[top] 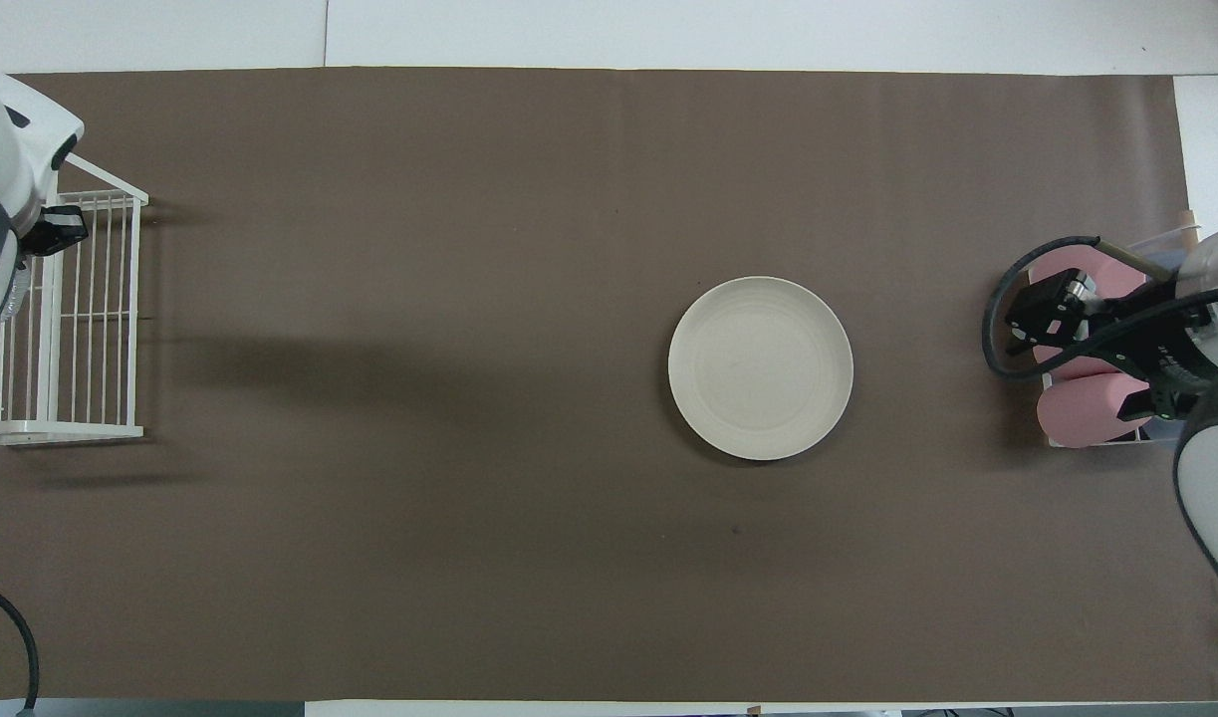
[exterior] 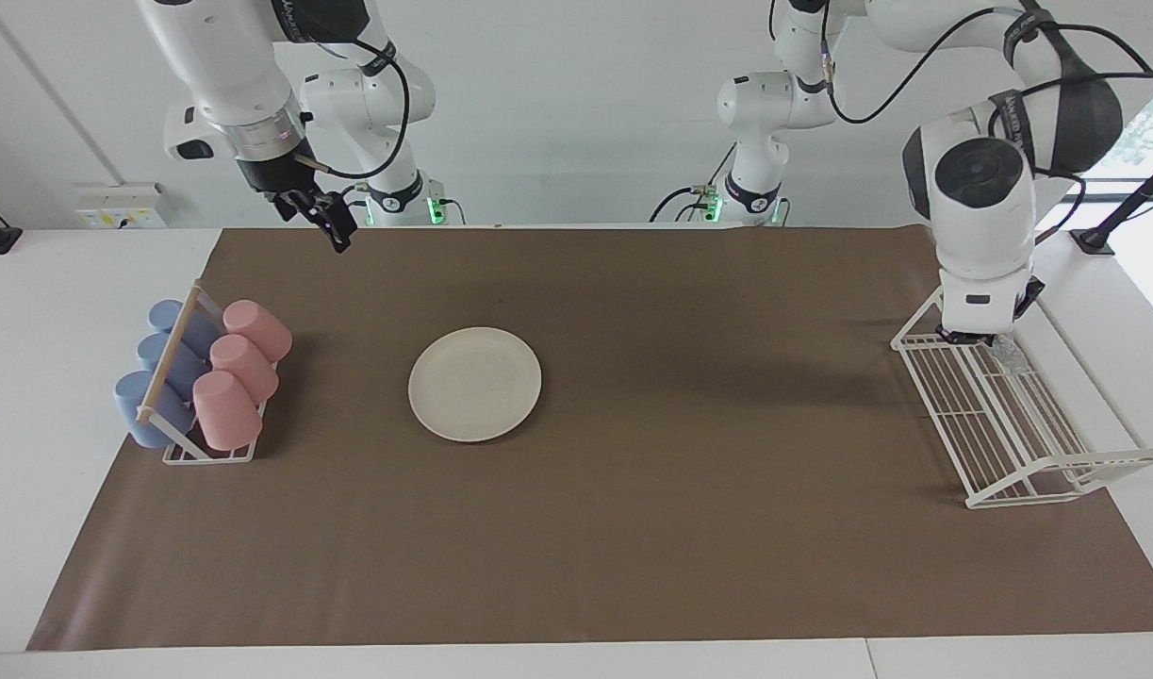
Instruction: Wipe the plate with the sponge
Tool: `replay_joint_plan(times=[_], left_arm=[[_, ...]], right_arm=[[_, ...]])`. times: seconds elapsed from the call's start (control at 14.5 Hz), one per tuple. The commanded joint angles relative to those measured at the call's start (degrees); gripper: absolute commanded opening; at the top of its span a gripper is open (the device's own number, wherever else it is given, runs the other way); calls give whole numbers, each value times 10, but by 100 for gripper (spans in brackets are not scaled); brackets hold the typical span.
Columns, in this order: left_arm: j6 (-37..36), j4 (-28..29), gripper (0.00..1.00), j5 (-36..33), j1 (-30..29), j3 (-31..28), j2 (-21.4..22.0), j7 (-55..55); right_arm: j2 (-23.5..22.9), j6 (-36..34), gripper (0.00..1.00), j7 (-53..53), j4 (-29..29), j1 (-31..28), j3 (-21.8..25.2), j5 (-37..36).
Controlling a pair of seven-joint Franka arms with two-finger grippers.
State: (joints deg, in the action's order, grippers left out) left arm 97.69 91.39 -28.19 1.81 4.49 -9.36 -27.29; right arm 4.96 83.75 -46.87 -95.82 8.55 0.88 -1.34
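The cream-white plate (exterior: 475, 384) (top: 760, 367) lies flat on the brown mat, bare. My left gripper (exterior: 991, 341) (top: 56, 229) hangs over the middle of the white wire rack (exterior: 1000, 424), its hand pointing down. It is shut on the sponge (exterior: 1008, 355), a silvery mesh tuft that peeks out just beside the hand; the hand hides the fingertips. My right gripper (exterior: 336, 231) (top: 1032, 319) is open and holds nothing. It is raised, over the mat's edge by the robots in the facing view.
A small rack (exterior: 204, 377) with several pink and blue cups lying on their sides stands at the right arm's end of the table. The wire rack (top: 71, 329) stands at the left arm's end. Brown mat (exterior: 708, 396) lies between plate and wire rack.
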Motion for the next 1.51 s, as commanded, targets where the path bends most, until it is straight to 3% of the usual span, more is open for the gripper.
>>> replay_joint_plan(times=[0.0,0.21,0.48,0.69,0.96,1.1,1.45], left_arm=[[-53,-57,0,142,-7,-3,-3,13],[-58,-60,0,296,-14,-11,10,14],[-58,-32,0,433,-40,-12,29,15],[-51,20,0,544,-68,-11,54,21],[-28,125,0,664,-69,-11,109,77],[-15,181,0,747,-69,-11,134,109],[29,287,0,901,-59,-10,188,123]], right_arm=[[15,28,100,-164,-15,31,-10,28],[10,51,100,-298,-14,71,-13,60],[-5,56,100,-408,-9,161,-13,66],[-8,57,100,-428,-4,172,-14,69],[-11,117,100,-529,-9,191,-16,83],[-31,132,100,-586,5,212,-18,97],[-151,144,100,-762,136,296,-17,94]])
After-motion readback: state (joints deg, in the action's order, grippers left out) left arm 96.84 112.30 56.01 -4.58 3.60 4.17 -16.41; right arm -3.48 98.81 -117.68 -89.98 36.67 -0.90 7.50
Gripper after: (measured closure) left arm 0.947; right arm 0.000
